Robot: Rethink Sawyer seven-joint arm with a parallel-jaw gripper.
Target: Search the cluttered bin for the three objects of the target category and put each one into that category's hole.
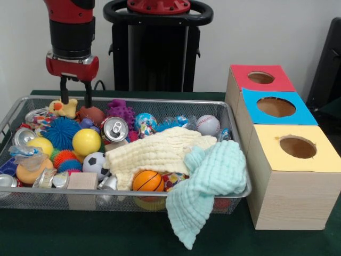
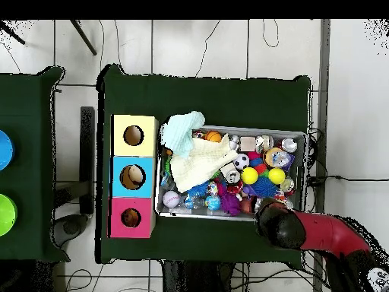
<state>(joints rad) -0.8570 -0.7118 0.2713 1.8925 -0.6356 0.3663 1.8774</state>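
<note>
The silver wire-mesh bin (image 1: 160, 100) is full of toys; it also shows in the overhead view (image 2: 228, 128). A yellow plush duck (image 1: 64, 109) lies in its far left corner. My gripper (image 1: 75, 102) hangs open over that corner. One finger is right at the duck and the other is over a brown ball (image 1: 92, 113). It holds nothing. In the overhead view the arm (image 2: 277, 222) hides the gripper and the duck. The teddy bear and the striped toy are hidden. The red-topped box's hole (image 1: 261, 78) is the farthest of three and also shows in the overhead view (image 2: 131, 218).
A cream cloth (image 1: 160, 152) and a mint cloth (image 1: 210, 184) cover the bin's middle and right; the mint one hangs over the front rim. Balls, cans, an orange basketball (image 1: 147, 181) and a wooden block (image 1: 82, 181) fill the rest. Blue-topped (image 1: 276, 107) and yellow-topped (image 1: 298, 146) holes stand nearer.
</note>
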